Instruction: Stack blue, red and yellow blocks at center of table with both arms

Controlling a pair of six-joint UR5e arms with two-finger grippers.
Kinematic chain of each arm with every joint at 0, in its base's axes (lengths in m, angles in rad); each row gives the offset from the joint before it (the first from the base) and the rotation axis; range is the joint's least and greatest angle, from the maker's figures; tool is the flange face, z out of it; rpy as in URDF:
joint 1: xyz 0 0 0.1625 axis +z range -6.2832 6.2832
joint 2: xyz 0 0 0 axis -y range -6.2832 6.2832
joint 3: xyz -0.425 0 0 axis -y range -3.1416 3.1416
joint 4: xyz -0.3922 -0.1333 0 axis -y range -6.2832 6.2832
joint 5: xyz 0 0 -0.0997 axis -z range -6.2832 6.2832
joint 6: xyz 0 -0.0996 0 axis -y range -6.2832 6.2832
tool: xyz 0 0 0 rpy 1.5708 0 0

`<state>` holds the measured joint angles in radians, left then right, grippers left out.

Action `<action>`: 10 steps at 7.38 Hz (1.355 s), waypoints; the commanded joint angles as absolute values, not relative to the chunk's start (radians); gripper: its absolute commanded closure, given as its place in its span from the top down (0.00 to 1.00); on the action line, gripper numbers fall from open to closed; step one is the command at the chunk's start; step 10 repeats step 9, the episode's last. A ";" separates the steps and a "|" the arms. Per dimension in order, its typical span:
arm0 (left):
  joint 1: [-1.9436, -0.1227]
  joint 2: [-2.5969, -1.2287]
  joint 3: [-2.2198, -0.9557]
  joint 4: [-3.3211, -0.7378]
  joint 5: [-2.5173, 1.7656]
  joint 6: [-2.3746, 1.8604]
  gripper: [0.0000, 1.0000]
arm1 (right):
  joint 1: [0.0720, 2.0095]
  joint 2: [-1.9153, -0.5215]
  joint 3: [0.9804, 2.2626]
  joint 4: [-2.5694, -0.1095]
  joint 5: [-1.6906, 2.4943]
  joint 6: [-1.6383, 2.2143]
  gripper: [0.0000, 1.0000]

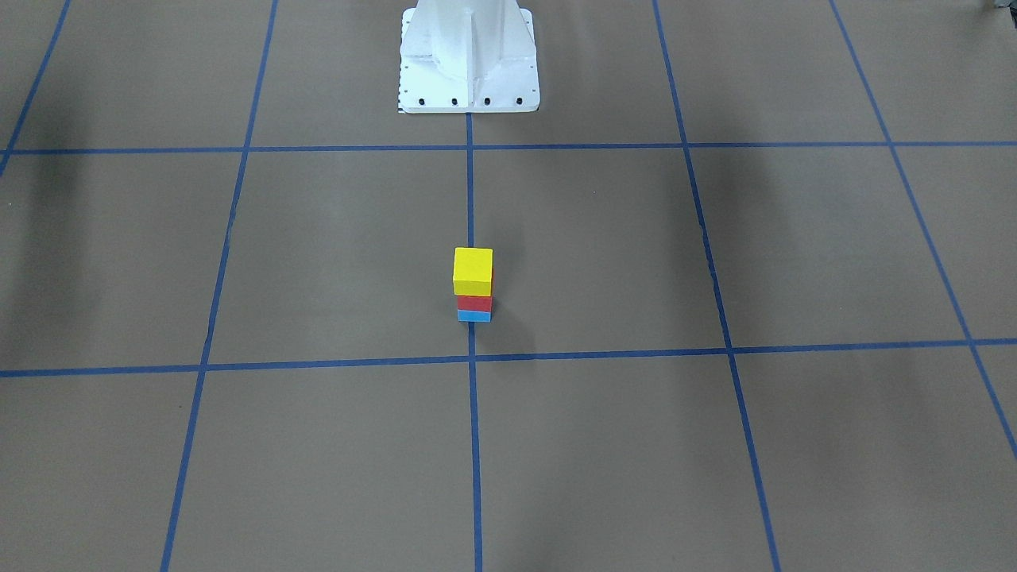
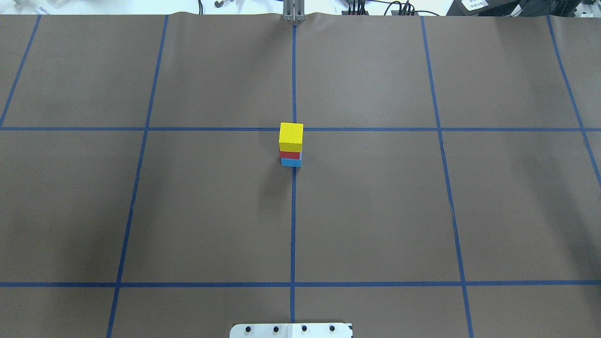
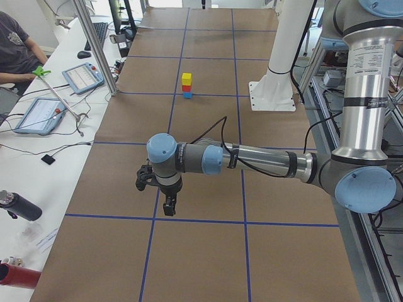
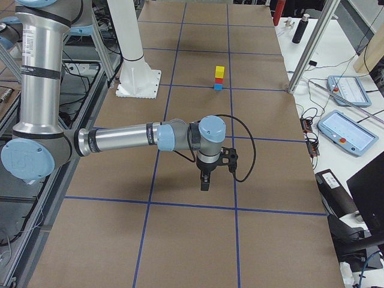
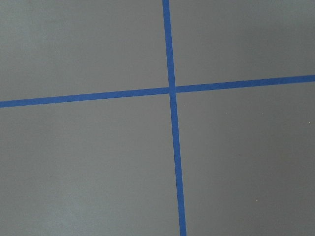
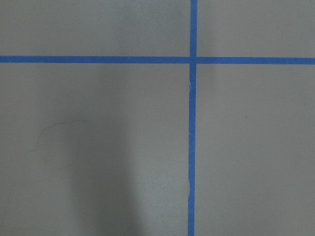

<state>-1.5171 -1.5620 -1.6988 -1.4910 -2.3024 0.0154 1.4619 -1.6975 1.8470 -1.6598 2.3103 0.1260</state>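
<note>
Counter (image 2: 211, 211): wide, matte brown, ruled into large squares by blue tape lines (image 2: 293, 225). White bolted pedestal (image 1: 469, 63) at the robot's edge.

Item 1, the stack: blue block (image 2: 291, 162) at the bottom, on the counter. The red block (image 2: 290, 155) sits on it and the yellow block (image 2: 291, 137) on top. All three are upright and roughly flush. The stack stands on the centre tape line, near a crossing, on the pedestal's side of it.

Item 2, left arm (image 3: 264, 160): stretched low over its end of the counter, left claw (image 3: 169, 204) pointing down, well apart from the stack. From where I stand I cannot tell whether its fingers are wide or narrow.

Item 3, right arm (image 4: 132, 137): same posture at the opposite end. The right claw (image 4: 204, 180) points down, its opening likewise not discernible (both wrist cameras show only bare counter and a tape crossing).

Item 4: a seated person (image 3: 16, 44) at the side desk.
</note>
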 commanded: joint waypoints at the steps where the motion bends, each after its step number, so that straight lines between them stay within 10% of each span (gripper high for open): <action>1: -1.517 -1.542 -1.695 -1.496 -2.303 0.015 1.00 | 1.462 -1.700 1.845 -1.661 2.312 0.126 1.00; 10: -1.517 -1.537 -1.710 -1.502 -2.303 0.012 1.00 | 1.462 -1.700 1.845 -1.660 2.315 0.126 1.00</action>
